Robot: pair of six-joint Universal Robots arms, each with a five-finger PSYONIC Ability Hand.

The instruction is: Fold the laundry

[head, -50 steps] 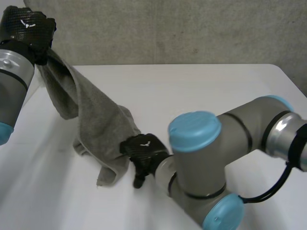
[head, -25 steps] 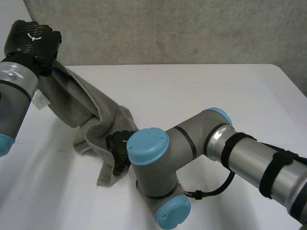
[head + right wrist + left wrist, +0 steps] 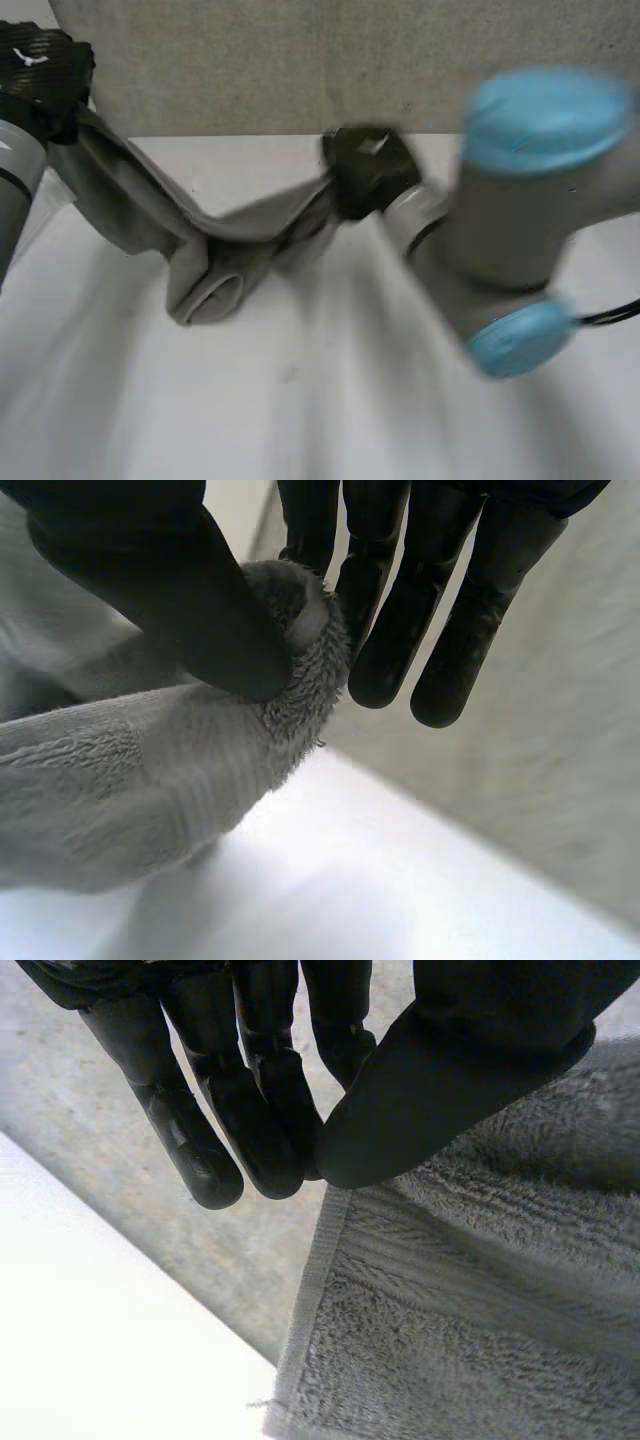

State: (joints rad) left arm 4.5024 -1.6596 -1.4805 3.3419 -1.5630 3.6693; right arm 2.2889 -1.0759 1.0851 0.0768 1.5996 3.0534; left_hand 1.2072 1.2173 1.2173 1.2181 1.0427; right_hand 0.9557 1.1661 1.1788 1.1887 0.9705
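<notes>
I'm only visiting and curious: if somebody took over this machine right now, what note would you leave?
Left hand: pinching the towel at its hemmed edge, raised at the far left of the table.
Right hand: pinching a bunched edge, raised over the table's far side.
Towel: slung between them, middle sagging in a heap on the table.
Done: both ends gripped.
Left: spread it flat, then fold.

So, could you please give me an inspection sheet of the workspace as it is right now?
Surface: white table, with the towel's sagging middle resting on it.
Job's things: one grey towel, strung between both hands, bunched, not yet folded.
Clutter: nothing seen.
Robot hands: left robot hand pinches a towel edge between thumb and fingers; right robot hand pinches a bunched edge likewise.
Cables: a black one along the right arm.
Surroundings: grey wall behind the table.
</notes>
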